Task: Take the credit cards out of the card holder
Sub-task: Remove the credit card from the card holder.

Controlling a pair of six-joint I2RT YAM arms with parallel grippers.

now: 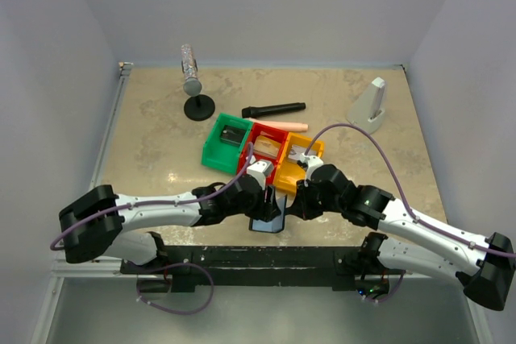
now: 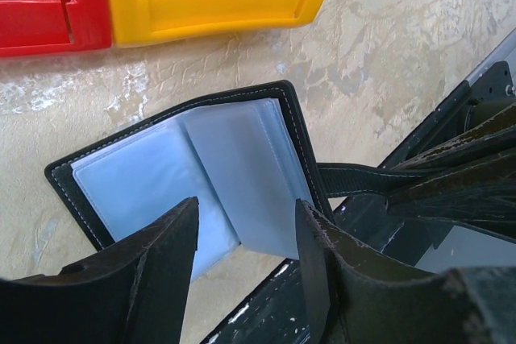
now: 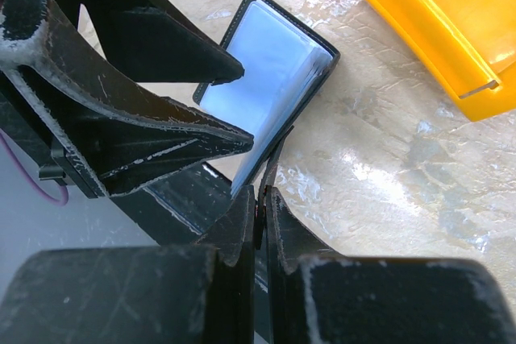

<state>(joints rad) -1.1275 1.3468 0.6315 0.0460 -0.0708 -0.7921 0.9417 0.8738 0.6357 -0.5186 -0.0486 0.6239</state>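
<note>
The card holder point(image 2: 201, 163) is held open above the table near the front edge, black outside with pale bluish-grey sleeves inside. I cannot pick out any credit cards in the sleeves. My left gripper point(image 2: 246, 239) hovers open over the holder's near edge, one finger point(image 2: 157, 275) on each side of a raised sleeve. My right gripper point(image 3: 260, 199) is shut on the holder's black tab point(image 2: 355, 179), which it holds out to the side. From above, the card holder point(image 1: 268, 223) shows between the left gripper point(image 1: 263, 201) and the right gripper point(image 1: 289, 205).
Green point(image 1: 226, 141), red point(image 1: 262, 147) and yellow point(image 1: 294, 163) bins stand just behind the holder. Farther back are a black stick point(image 1: 274, 109), a silver cylinder on a black stand point(image 1: 193, 78) and a white wedge point(image 1: 369, 106). A black rail point(image 1: 242, 255) runs along the front edge.
</note>
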